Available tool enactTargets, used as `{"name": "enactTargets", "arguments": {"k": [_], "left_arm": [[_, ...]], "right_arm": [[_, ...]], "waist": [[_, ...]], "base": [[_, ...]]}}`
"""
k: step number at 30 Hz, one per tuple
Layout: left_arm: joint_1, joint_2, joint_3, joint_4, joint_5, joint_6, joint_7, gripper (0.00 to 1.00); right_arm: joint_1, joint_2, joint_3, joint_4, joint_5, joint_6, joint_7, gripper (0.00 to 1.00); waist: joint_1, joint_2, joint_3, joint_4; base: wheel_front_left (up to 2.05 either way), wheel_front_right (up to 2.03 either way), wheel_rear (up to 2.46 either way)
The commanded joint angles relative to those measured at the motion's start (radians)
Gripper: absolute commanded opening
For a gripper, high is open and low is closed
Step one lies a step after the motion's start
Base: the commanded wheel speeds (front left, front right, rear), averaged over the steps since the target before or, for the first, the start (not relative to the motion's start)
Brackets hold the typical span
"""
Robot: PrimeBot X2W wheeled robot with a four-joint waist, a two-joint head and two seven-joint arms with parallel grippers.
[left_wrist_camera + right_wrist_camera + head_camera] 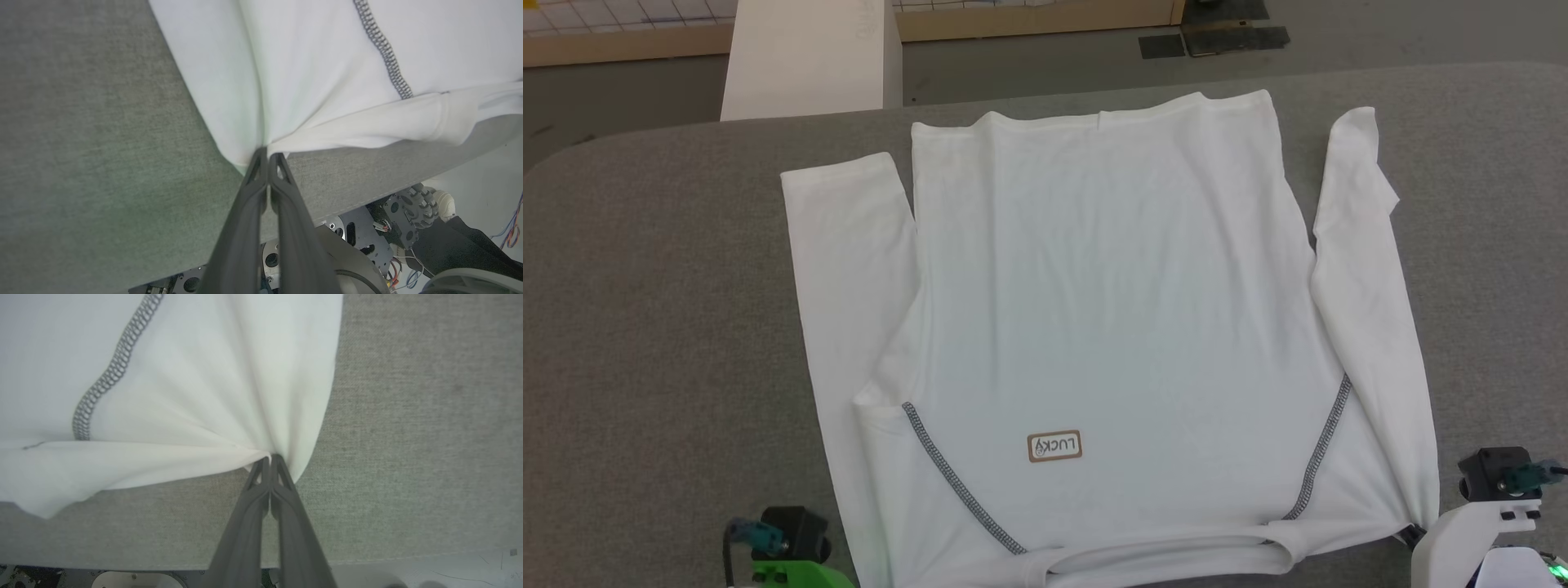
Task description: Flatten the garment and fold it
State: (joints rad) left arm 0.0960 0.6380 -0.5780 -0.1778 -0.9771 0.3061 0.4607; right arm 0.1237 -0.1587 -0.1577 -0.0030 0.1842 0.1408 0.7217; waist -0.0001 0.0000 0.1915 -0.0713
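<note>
Both near garment [1094, 286] corners pinched; left fingers [245, 212], right fingers [249, 506]

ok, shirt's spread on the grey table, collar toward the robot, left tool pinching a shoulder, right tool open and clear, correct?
No: the right tool is shut on the shirt at its other shoulder, as the right wrist view shows. Rest stands: grey table, collar toward the robot, left tool pinching a shoulder.
</note>
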Motion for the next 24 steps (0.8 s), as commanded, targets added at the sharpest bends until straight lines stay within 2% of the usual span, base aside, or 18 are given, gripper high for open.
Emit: {"name": "enactTargets", "arguments": {"k": [1,7,8,9,12,18,24], "left_arm": [[0.023,0.028,-0.002,0.03,0.004,0.02,0.01,0.0],[0.015,-0.02,-0.003,0.048,0.009,0.002,-0.047,0.0],[0.012,-0.035,0.003,0.052,0.012,0.0,-0.072,0.95],[0.011,-0.047,0.006,0.055,0.009,-0.006,-0.086,1.0],[0.016,-0.089,0.032,0.042,-0.018,-0.034,-0.151,1.0],[0.013,-0.108,0.095,-0.007,-0.014,-0.06,-0.267,1.0],[-0.085,-0.122,0.195,0.006,0.069,-0.057,-0.45,1.0]], "right_arm": [[0.015,-0.002,-0.013,0.02,-0.014,-0.01,0.003,0.0],[0.016,0.03,-0.007,0.044,-0.001,-0.01,-0.03,0.0],[0.02,0.033,-0.009,0.038,0.002,-0.01,-0.043,0.71],[0.025,0.035,-0.012,0.032,0.004,-0.01,-0.05,1.0],[0.058,0.04,-0.039,-0.031,0.014,-0.01,-0.084,1.0],[0.098,0.057,-0.099,-0.181,0.025,-0.01,-0.135,1.0],[0.057,0.081,-0.116,-0.277,0.041,-0.01,-0.312,1.0]], "waist": [[0.0001,0.0,0.002,0.002],[0.0001,0.0,-0.003,0.006],[0.0001,0.0,-0.008,0.008],[0.0001,0.0,-0.013,0.009],[0.0001,0.0,-0.037,0.012],[0.0001,0.0,-0.055,0.008],[0.0001,0.0,-0.036,-0.005]], "base": [[0.0,0.0,0.0],[0.0,0.0,0.0],[0.0,0.0,0.0],[0.0,0.0,0.0],[0.0,0.0,0.0],[0.0,0.0,0.0],[0.0,0.0,0.0]]}}
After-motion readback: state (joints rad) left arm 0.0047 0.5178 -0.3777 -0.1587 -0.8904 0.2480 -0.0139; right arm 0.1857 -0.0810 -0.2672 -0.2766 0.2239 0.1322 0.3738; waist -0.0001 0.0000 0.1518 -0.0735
